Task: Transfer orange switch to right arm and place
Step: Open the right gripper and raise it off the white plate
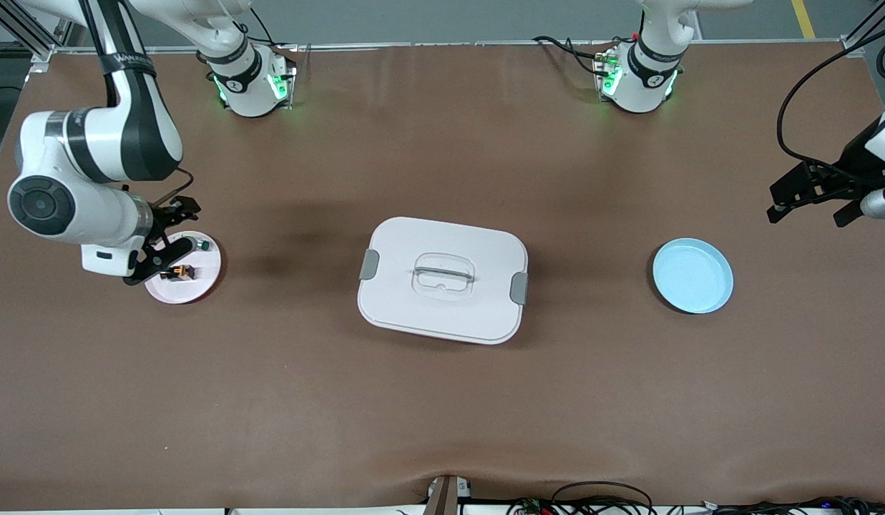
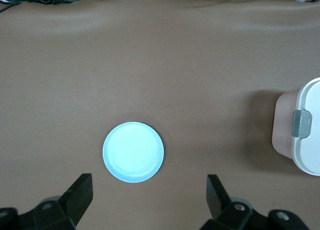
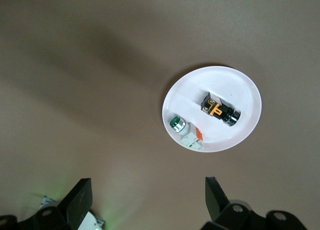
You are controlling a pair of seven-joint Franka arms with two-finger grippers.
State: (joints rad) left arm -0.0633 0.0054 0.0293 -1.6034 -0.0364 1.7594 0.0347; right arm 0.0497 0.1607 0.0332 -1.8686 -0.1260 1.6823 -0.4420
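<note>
The orange switch (image 1: 179,272) lies on a small white plate (image 1: 204,277) at the right arm's end of the table, beside a silver-white part with a green cap (image 1: 201,245). My right gripper (image 1: 172,234) is open and empty, up in the air over the plate's edge. In the right wrist view the switch (image 3: 220,108) and the green-capped part (image 3: 184,131) lie on the plate (image 3: 240,85), off to one side of the gripper (image 3: 147,200). My left gripper (image 1: 810,213) is open and empty, waiting above the table near a light blue plate (image 1: 692,275).
A white lidded box (image 1: 442,279) with grey clasps and a handle sits mid-table. In the left wrist view the blue plate (image 2: 133,151) lies ahead of the open left gripper (image 2: 149,195), with the box's corner (image 2: 307,140) at the edge. Cables run along the table's near edge.
</note>
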